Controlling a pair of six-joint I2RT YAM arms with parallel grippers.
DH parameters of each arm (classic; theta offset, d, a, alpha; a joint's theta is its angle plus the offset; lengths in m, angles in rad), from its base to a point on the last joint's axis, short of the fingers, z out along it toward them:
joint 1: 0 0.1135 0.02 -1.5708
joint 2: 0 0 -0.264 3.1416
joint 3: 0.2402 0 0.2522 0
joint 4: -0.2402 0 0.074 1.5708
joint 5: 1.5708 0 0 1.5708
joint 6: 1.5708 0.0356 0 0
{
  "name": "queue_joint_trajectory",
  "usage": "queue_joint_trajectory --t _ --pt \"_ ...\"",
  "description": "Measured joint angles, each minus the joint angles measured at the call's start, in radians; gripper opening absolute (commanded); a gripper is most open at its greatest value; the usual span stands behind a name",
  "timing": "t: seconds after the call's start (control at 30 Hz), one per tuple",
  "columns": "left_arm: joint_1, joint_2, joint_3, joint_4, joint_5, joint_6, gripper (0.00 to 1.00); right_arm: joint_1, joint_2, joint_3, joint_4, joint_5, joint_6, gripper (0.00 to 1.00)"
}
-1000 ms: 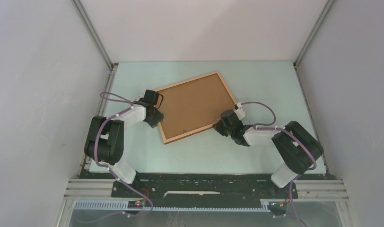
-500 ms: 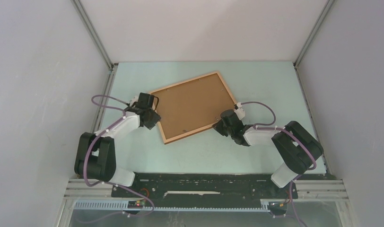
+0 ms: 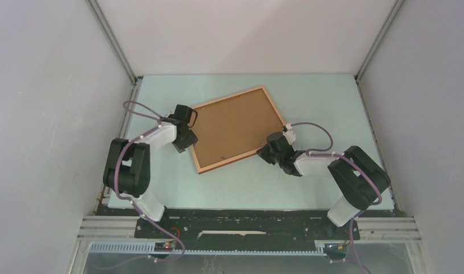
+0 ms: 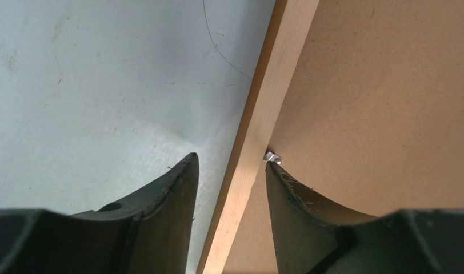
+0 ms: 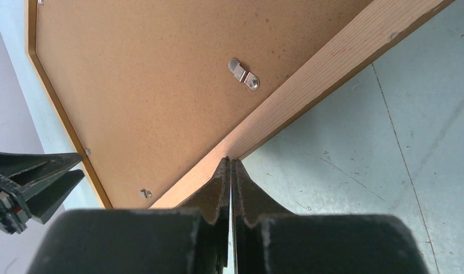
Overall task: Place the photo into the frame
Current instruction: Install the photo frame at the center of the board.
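Note:
The frame (image 3: pixel 228 161) lies face down and skewed on the table, with the brown backing board (image 3: pixel 235 125) set in it. The photo is out of view. My left gripper (image 3: pixel 190 141) is open and straddles the frame's left rail (image 4: pixel 258 125): one finger is over the table, the other over the backing beside a small metal clip (image 4: pixel 272 157). My right gripper (image 3: pixel 264 150) is shut and empty, its tips (image 5: pixel 230 161) touching the frame's near right rail (image 5: pixel 332 68).
A metal turn clip (image 5: pixel 244 74) sits on the backing board (image 5: pixel 161 85) near the right rail. The pale green table (image 3: pixel 321 103) is walled by grey panels left, right and behind. My left gripper also shows in the right wrist view (image 5: pixel 30 182).
The left arm's elbow swung out to the left and came back, and the frame stayed where it was. The right arm has not moved.

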State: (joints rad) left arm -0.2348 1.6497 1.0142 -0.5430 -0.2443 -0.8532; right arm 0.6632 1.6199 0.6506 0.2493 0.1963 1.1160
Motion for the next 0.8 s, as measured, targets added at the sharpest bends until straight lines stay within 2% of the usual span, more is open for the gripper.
queue_joint_trajectory --t 0.13,0.2,0.3,0.6,0.8 --pt "0.0 0.044 0.018 -0.003 0.004 -0.005 0.37 -0.001 0.002 0.0 0.005 -0.004 -0.003 0.03" --pt "-0.002 0.055 0.03 -0.004 0.004 -0.01 0.35 -0.002 0.004 0.0 0.008 -0.008 -0.004 0.03" --pt "-0.002 0.06 0.035 -0.004 0.005 -0.013 0.43 -0.003 0.006 0.0 0.013 -0.015 -0.006 0.03" --pt "-0.002 0.048 0.035 -0.001 0.006 -0.01 0.43 -0.007 0.012 0.0 0.025 -0.027 -0.009 0.03" --pt "0.003 -0.02 0.035 0.015 -0.016 -0.01 0.49 -0.008 0.012 0.0 0.025 -0.033 -0.01 0.02"
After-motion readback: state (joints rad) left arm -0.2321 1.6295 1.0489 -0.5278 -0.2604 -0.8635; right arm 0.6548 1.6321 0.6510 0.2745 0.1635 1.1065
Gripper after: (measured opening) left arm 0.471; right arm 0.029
